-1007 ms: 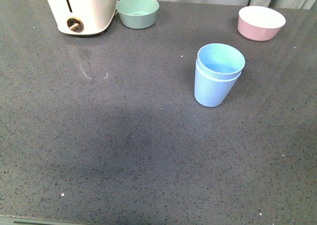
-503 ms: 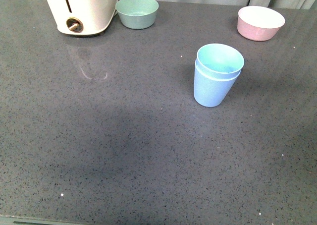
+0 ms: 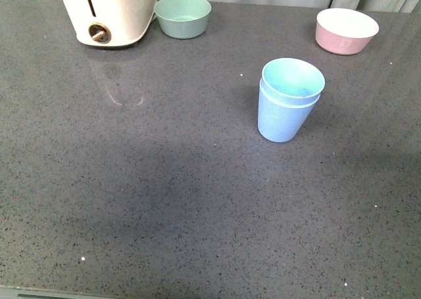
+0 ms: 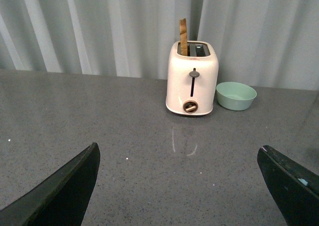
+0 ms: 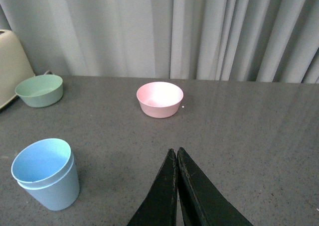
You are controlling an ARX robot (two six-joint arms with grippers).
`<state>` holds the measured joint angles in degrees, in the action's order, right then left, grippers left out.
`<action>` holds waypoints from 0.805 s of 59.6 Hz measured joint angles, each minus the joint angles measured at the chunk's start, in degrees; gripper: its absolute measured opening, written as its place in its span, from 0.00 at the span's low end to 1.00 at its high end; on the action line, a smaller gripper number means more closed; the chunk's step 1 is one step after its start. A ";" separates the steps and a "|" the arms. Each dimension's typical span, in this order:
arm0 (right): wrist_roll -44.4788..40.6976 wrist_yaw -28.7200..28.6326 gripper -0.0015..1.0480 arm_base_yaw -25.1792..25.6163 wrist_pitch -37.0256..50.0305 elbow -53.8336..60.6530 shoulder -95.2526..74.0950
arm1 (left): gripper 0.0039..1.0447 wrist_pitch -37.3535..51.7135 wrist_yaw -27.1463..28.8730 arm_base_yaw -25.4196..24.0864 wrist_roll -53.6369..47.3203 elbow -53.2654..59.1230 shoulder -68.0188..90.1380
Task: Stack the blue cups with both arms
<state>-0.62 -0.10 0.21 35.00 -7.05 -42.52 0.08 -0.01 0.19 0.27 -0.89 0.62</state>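
The two blue cups (image 3: pixel 288 101) stand nested, one inside the other, upright on the grey table right of centre. They also show in the right wrist view (image 5: pixel 46 173). Neither arm appears in the front view. My right gripper (image 5: pixel 176 151) is shut and empty, its black fingers pressed together above the table, apart from the cups. My left gripper (image 4: pixel 179 151) is open wide and empty, with bare table between its fingers; the cups are out of the left wrist view.
A cream toaster (image 3: pixel 108 12) stands at the back left, with a mint-green bowl (image 3: pixel 183 14) beside it. A pink bowl (image 3: pixel 346 30) sits at the back right. Grey curtains (image 5: pixel 199 32) hang behind the table.
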 joint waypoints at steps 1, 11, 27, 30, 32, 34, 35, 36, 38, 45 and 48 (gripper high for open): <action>-0.02 0.00 0.02 0.00 -0.09 0.09 0.15 | 0.92 0.00 0.00 0.00 0.02 0.00 0.00; 0.00 -0.04 0.02 0.00 -2.84 2.27 5.01 | 0.92 0.00 0.00 0.00 0.00 0.00 0.00; -0.02 -0.02 0.02 0.00 -7.87 4.42 12.28 | 0.92 0.00 0.00 0.00 0.00 0.00 0.00; -0.02 -0.02 0.02 0.00 -8.70 5.01 13.66 | 0.92 0.00 0.00 0.00 0.00 0.00 0.00; 0.02 -0.04 0.02 -0.02 -7.52 5.70 14.21 | 0.92 0.00 0.02 0.00 0.00 0.00 0.00; 0.02 0.09 0.02 -0.07 -7.78 5.70 14.84 | 0.92 0.00 0.00 0.00 0.00 0.00 0.00; 0.02 0.07 0.02 -0.07 -8.17 5.70 15.34 | 0.92 0.00 0.00 0.00 -0.02 0.00 0.00; 0.02 0.11 0.02 -0.09 -8.46 5.73 15.58 | 0.92 0.00 -0.02 0.00 -0.02 0.00 0.00; 0.02 0.09 0.02 -0.09 -9.51 5.73 16.76 | 0.92 0.00 0.00 0.00 -0.02 0.00 0.00; 0.02 0.09 0.02 -0.09 -12.74 5.73 20.26 | 0.92 0.00 0.00 0.00 -0.02 0.00 0.00; 0.02 0.09 0.02 -0.09 -14.34 5.73 21.88 | 0.92 0.00 0.00 0.00 -0.02 0.00 0.00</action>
<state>-0.60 -0.01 0.12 20.67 -1.32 -20.64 0.08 -0.01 0.19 0.25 -0.89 0.62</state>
